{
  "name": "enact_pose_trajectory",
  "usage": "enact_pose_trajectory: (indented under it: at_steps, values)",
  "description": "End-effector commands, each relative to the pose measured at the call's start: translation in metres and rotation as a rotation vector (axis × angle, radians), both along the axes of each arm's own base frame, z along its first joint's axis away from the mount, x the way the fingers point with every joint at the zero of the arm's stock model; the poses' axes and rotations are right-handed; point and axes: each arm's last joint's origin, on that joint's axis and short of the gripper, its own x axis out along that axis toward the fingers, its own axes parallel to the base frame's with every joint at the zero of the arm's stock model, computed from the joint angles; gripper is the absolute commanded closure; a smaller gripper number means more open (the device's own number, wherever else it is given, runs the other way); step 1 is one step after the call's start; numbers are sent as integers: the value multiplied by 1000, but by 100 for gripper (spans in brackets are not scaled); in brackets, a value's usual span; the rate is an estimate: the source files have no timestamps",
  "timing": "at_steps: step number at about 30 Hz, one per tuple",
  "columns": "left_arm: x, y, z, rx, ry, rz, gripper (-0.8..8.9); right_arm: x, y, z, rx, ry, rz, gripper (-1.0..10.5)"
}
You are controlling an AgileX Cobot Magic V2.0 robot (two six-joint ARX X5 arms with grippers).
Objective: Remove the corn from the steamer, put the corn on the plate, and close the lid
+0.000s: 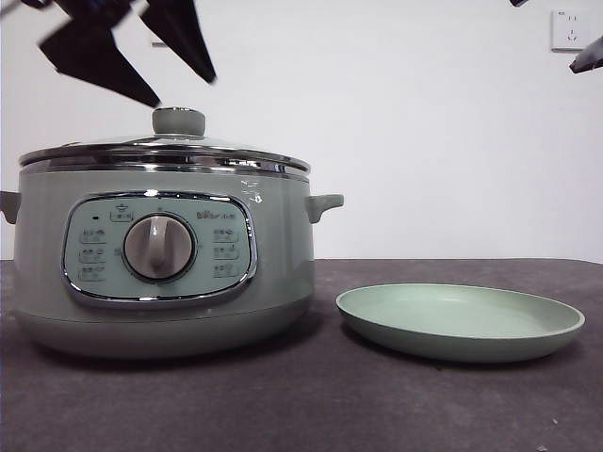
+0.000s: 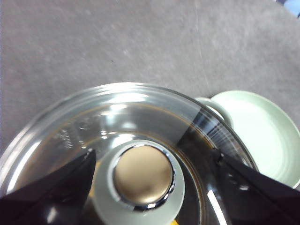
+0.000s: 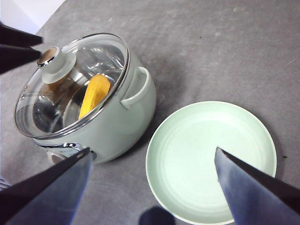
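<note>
The sage-green steamer (image 1: pixel 160 259) stands at the left of the table with the glass lid (image 1: pixel 165 151) on it. The corn (image 3: pixel 94 95) lies inside, seen yellow through the glass in the right wrist view. My left gripper (image 2: pixel 152 159) is open, its jaws on either side of the lid's knob (image 2: pixel 143 176) and just above it; in the front view it (image 1: pixel 160 71) hangs over the knob (image 1: pixel 179 121). The pale green plate (image 1: pixel 460 320) lies empty right of the steamer. My right gripper (image 3: pixel 152 159) is open, high above the plate (image 3: pixel 211 159).
The table top (image 1: pixel 311 405) is dark grey. A white wall with a socket (image 1: pixel 570 30) stands behind. The steamer's side handle (image 1: pixel 323 204) points toward the plate.
</note>
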Motion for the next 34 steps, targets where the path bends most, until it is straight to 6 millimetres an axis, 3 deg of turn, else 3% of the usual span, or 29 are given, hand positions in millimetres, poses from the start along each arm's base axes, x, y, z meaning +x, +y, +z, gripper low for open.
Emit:
enact_pose_trajectory:
  at_steps: [1,5,6,9,14,18,22,26,29,34]
  values:
    - [7,-7,-12,46,27,-2,404,0,0,0,3,4,-5,509]
    - [10,-9,-20,80,62,11,412,0,0,0,3,4,-5,509]
    - [9,-9,-20,84,62,11,475,1,0,0,2,4,-5,509]
    - [8,-8,-21,109,69,-8,815,1,0,0,2,4,-5,510]
    - [10,-9,-13,87,18,-10,822,2,0,1,5,-5,-4,510]
    - [-5,-1,21,37,-94,9,822,9,13,0,40,8,33,509]
    - [-42,19,60,25,-250,114,822,23,44,-3,25,73,141,509]
    - [-95,48,90,41,-378,254,822,43,97,-1,-72,99,230,509]
    - [-131,68,100,80,-427,344,822,60,144,4,-125,128,316,509]
    - [-161,84,101,129,-438,409,822,81,197,5,-270,158,366,510]
